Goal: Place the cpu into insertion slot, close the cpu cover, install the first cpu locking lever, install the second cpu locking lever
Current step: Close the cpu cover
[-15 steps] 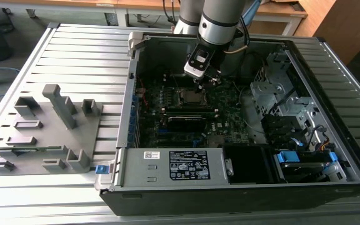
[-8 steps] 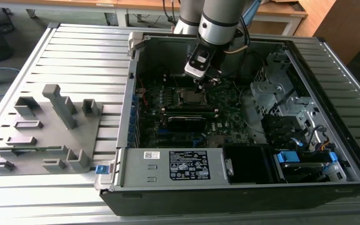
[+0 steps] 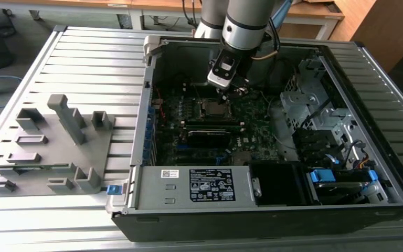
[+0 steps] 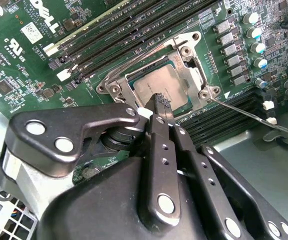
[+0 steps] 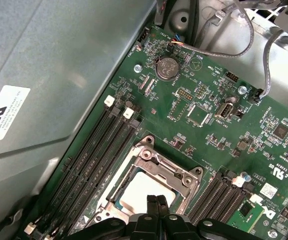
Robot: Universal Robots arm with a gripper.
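Exterior view: gripper poised over cpu.
Second wrist view: we log fingers pinched together, empty; cpu seated in insertion slot, cpu cover down, locking lever free.
First wrist view: gripper above cpu; we judge any pressing belongs on metal frame, never the cpu.

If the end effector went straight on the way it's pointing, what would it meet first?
Probably the cpu, seated beneath the cpu cover window. The end effector hovers over the chip's edge, so the cover's frame is possible; depth is unclear.
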